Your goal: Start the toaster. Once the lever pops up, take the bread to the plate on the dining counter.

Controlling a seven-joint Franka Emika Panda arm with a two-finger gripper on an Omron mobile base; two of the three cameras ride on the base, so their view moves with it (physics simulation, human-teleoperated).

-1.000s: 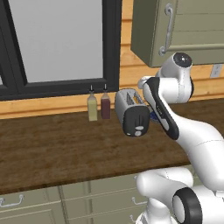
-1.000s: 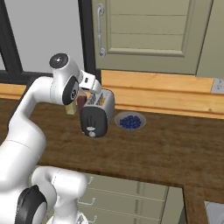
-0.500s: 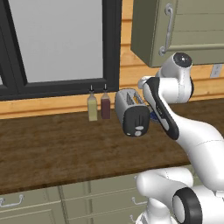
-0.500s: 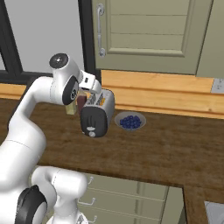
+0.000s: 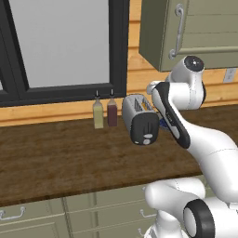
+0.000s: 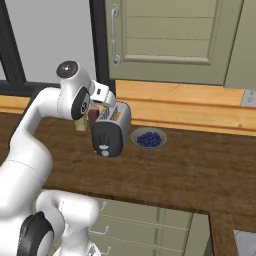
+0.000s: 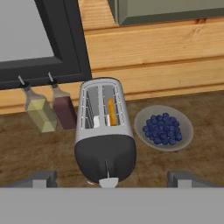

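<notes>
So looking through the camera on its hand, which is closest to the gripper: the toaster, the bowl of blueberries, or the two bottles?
1. The toaster, straight ahead of the open gripper, its black end nearest.
2. The bowl of blueberries, beyond the right-hand fingertip.
3. The dark red bottle and yellow bottle, far left by the window; too close to rank apart.
</notes>
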